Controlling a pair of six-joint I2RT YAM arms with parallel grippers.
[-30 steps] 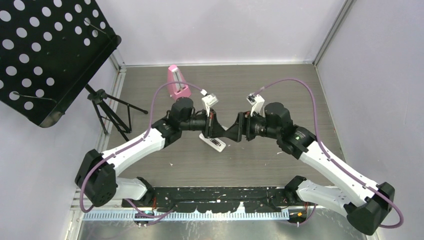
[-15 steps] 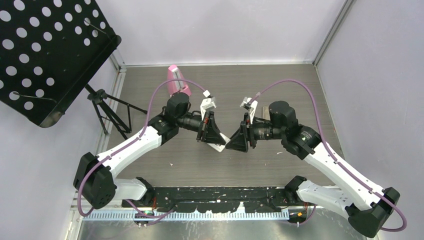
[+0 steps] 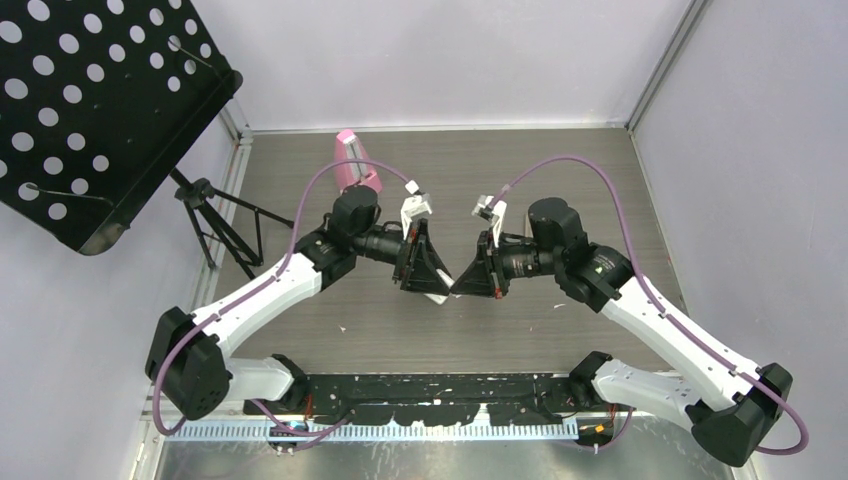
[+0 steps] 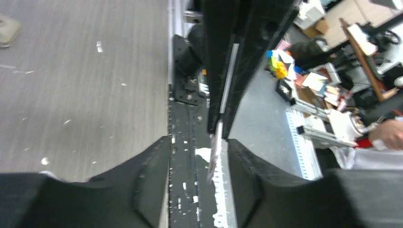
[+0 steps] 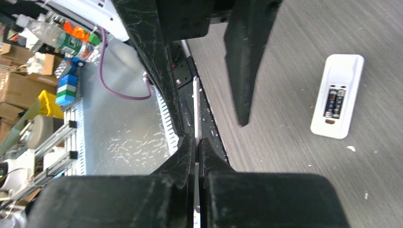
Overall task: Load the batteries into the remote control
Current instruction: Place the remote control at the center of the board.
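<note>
The white remote control [image 5: 337, 97] lies back up on the grey table, its compartment uncovered with two dark batteries [image 5: 334, 101] side by side in it. From above only the remote control's corner [image 3: 434, 295] shows under the two grippers, which meet tip to tip above it. My right gripper [image 5: 196, 142] is shut on a thin white plate [image 5: 196, 104] seen edge-on. The left gripper [image 4: 197, 147] is open around the plate's other end [image 4: 215, 152], which hangs close to its right finger [image 4: 240, 156].
A pink object [image 3: 352, 165] stands at the back of the table. A black perforated stand [image 3: 90, 110] on a tripod [image 3: 215, 225] leans at the left. Walls close the table behind and to the right.
My right gripper has closed on the thin white plate. The left gripper, which was shut, has opened. Both grippers have shifted slightly toward the near edge.
</note>
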